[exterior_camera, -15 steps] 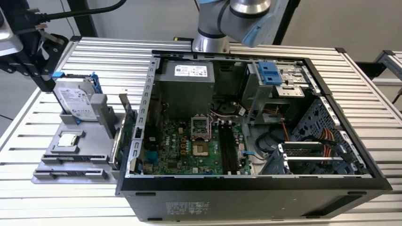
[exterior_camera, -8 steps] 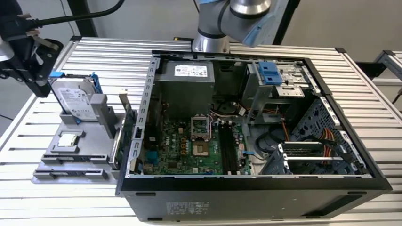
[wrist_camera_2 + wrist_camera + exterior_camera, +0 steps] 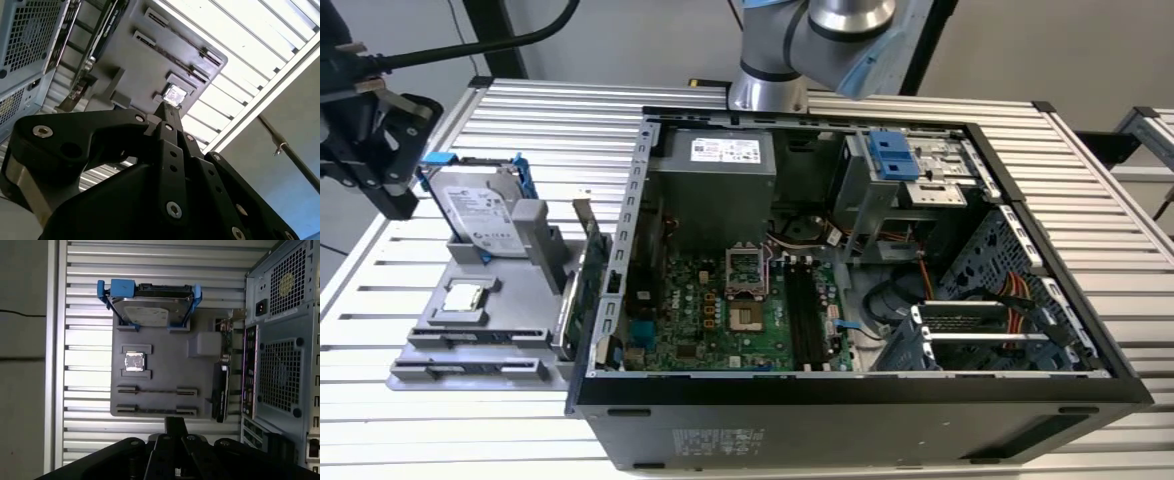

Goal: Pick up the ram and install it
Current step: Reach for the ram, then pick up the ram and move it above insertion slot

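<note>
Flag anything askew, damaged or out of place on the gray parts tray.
Nothing stands out. The hard drive, processor chip, ram sticks and expansion card each sit squarely in holders on the gray tray.

A table (image 3: 574, 120) of ribbed aluminium slats fills the foreground, and in the second wrist view its silver ridges glare almost white under uneven light. Behind it stands a plain, pale grey wall (image 3: 627, 40), crossed by a black upright post (image 3: 487, 35). At the exterior view's right edge sits a second slatted table (image 3: 1154, 130). In the first wrist view a dull grey floor (image 3: 25, 390) lies beside the table — a thin dark cable (image 3: 20, 313) runs across it.
</note>
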Robot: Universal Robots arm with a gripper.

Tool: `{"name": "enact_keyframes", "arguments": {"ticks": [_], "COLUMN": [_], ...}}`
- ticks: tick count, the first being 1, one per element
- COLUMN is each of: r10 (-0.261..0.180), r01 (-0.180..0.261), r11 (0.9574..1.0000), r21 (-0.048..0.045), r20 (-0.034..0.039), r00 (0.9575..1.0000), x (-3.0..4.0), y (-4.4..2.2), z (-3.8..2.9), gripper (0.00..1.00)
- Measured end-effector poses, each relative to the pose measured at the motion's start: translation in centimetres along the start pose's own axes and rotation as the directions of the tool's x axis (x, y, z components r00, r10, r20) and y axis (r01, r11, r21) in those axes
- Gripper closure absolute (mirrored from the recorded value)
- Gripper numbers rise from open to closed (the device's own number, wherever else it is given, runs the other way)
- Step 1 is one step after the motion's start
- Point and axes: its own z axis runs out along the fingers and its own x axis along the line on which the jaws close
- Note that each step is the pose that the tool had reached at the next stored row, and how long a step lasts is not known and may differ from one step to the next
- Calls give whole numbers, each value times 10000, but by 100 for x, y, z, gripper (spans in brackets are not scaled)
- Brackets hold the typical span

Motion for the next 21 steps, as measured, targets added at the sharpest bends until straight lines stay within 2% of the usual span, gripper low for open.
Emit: {"name": "enact_keyframes", "arguments": {"ticks": [12, 21], "r10": [0, 2], "r01": [0, -2], "r11": [10000, 10000], "r21": [0, 0], "r20": [1, -20], "r00": [10000, 10000], "x": [35, 39], "y": [-181, -190], "z": [-7, -8], "gripper": [100, 100]}}
